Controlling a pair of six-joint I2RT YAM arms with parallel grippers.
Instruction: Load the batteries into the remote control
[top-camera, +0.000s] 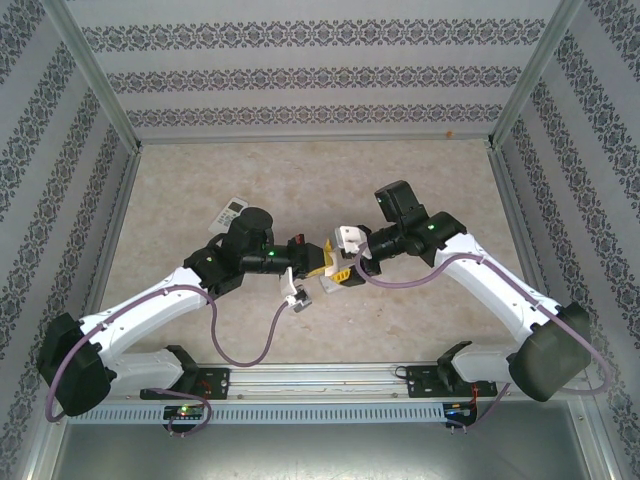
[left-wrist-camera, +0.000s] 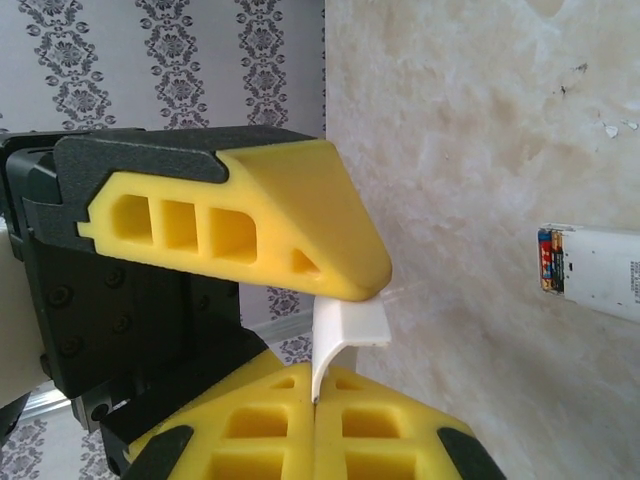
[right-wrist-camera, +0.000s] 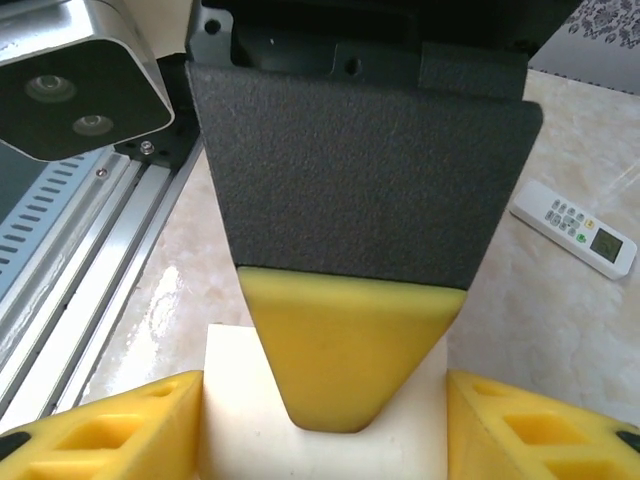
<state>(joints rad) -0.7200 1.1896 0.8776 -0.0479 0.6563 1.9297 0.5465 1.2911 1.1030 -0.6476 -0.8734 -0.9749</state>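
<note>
Left pincer (left-wrist-camera: 315, 395) clenched on a thin white plate (left-wrist-camera: 350, 335) (right pincer (right-wrist-camera: 322, 390) grasps its two edges); beyond the left tips, well apart, lies the remote (left-wrist-camera: 600, 288), two batteries (left-wrist-camera: 545, 262) in its open end.

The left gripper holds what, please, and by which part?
The left gripper pinches a thin white plate by its lower edge.

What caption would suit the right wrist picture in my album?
The right gripper clasps a white plate also pinched by the left gripper; a white remote lies beyond.
</note>
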